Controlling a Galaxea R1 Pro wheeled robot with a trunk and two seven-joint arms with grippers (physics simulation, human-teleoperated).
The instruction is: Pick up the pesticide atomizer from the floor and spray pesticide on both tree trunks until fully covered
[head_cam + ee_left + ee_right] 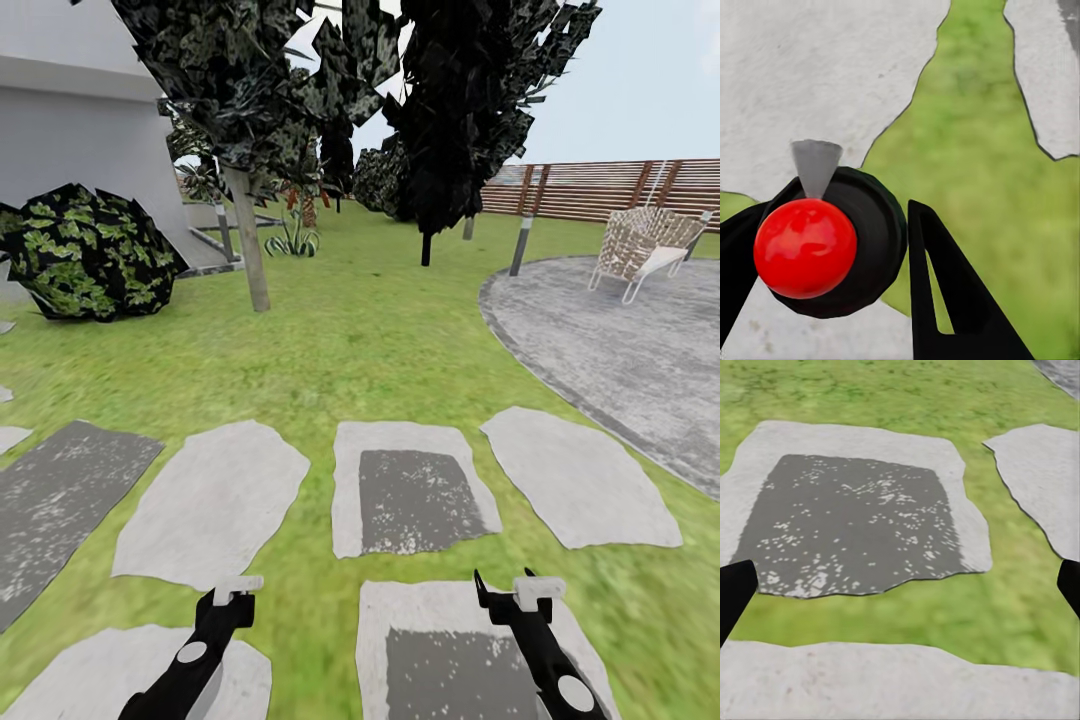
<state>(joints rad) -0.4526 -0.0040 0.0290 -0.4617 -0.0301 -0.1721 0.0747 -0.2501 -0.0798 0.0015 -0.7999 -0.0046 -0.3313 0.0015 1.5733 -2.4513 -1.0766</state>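
Note:
In the left wrist view the pesticide atomizer (874,225) shows end-on as a round black body with a red ball on it and a small grey cone at its edge. It sits between the two black fingers (945,300) of my left gripper (851,217), which is shut on it. In the head view my left gripper (232,592) hangs low over a stepping stone (212,505). My right gripper (510,592) is open and holds nothing. Its fingertips sit at the edges of the right wrist view over another stone (855,517). A tree with a pale trunk (252,245) stands ahead on the left.
Green lawn (380,340) stretches ahead between the stepping stones and the trees. A thin black-trunked tree (426,245) and a pale post-like trunk (521,245) stand further right. A grey paved circle (620,350) with a white lounge chair (645,250) lies right, a leafy bush (85,255) left.

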